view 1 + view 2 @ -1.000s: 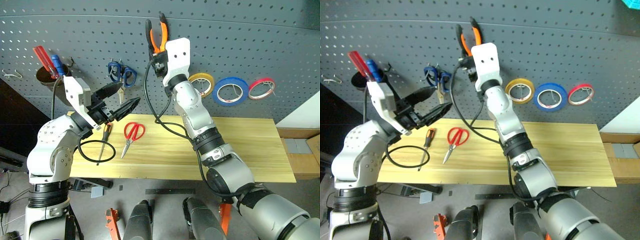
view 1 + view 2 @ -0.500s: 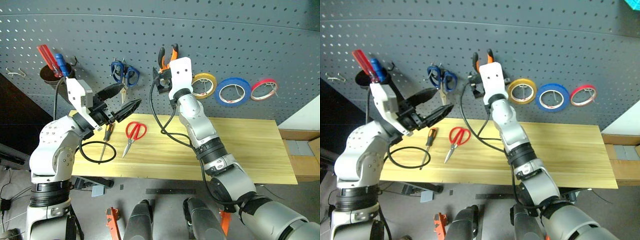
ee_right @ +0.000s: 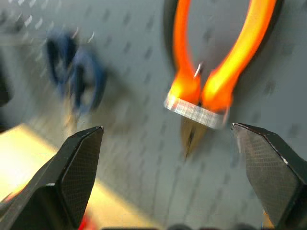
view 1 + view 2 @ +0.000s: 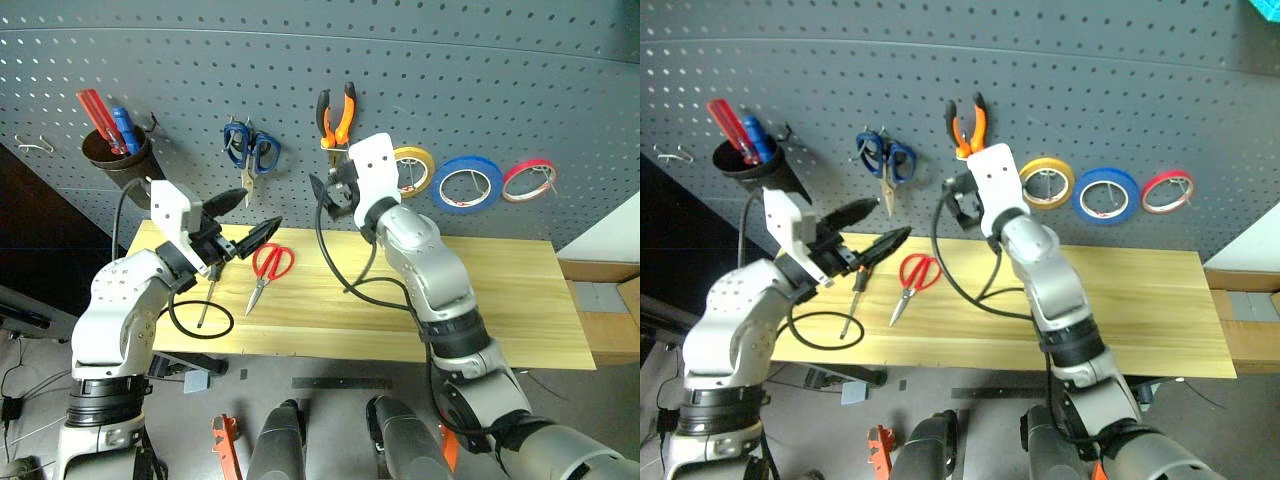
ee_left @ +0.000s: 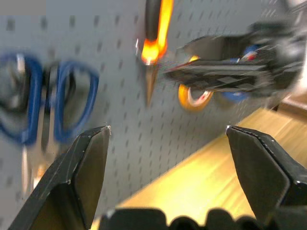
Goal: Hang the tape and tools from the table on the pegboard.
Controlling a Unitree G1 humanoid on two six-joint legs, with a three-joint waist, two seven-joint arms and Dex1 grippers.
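Pliers (image 4: 336,116) and blue tape (image 4: 465,183) hang on pegboard (image 4: 480,80). Red scissors (image 4: 266,268), screwdriver (image 4: 208,292) left on table (image 4: 500,300). Left gripper (image 4: 248,218) and right gripper (image 4: 325,193): jaws spread, empty.

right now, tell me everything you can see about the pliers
The pliers are small, with orange-and-black handles and dark metal jaws. They hang on the pegboard, handles up and spread, nose pointing down, between the blue-handled scissors and the yellow tape roll. The right gripper is open just below them, not touching.

three tape rolls (image 4: 467,183), two scissors (image 4: 268,264), one pliers (image 4: 336,115), one screwdriver (image 4: 209,292), two pens (image 4: 108,124)
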